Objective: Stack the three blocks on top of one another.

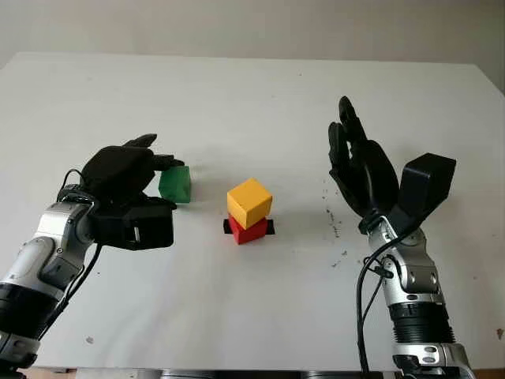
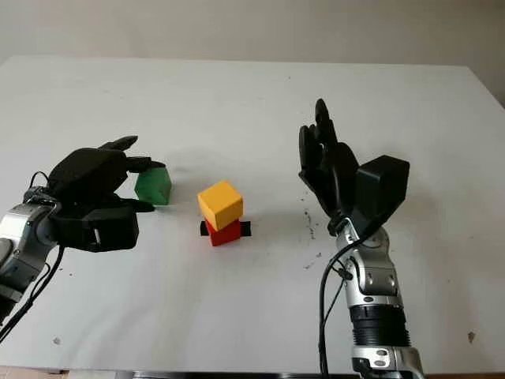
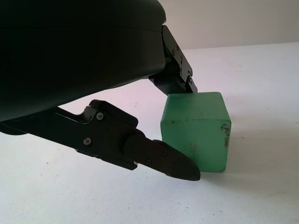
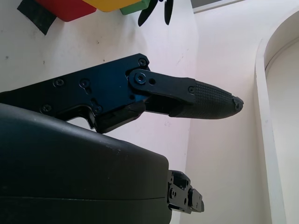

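A yellow block (image 1: 249, 200) sits askew on a red block (image 1: 251, 231) in the middle of the white table (image 1: 260, 103). To their left a green block (image 1: 178, 186) stands on the table. My left hand (image 1: 168, 183) is closing on the green block: in the left wrist view one finger (image 3: 180, 77) presses its upper edge and the thumb (image 3: 163, 158) lies against its lower side. My right hand (image 1: 351, 154) is open and raised, about a hand's width to the right of the two-block pile.
A strip of black tape (image 1: 271, 227) shows under the red block. Small dark marks (image 1: 334, 225) speckle the table by my right wrist. Bare table lies behind and in front of the blocks; the front edge (image 1: 237, 368) is close to my arms.
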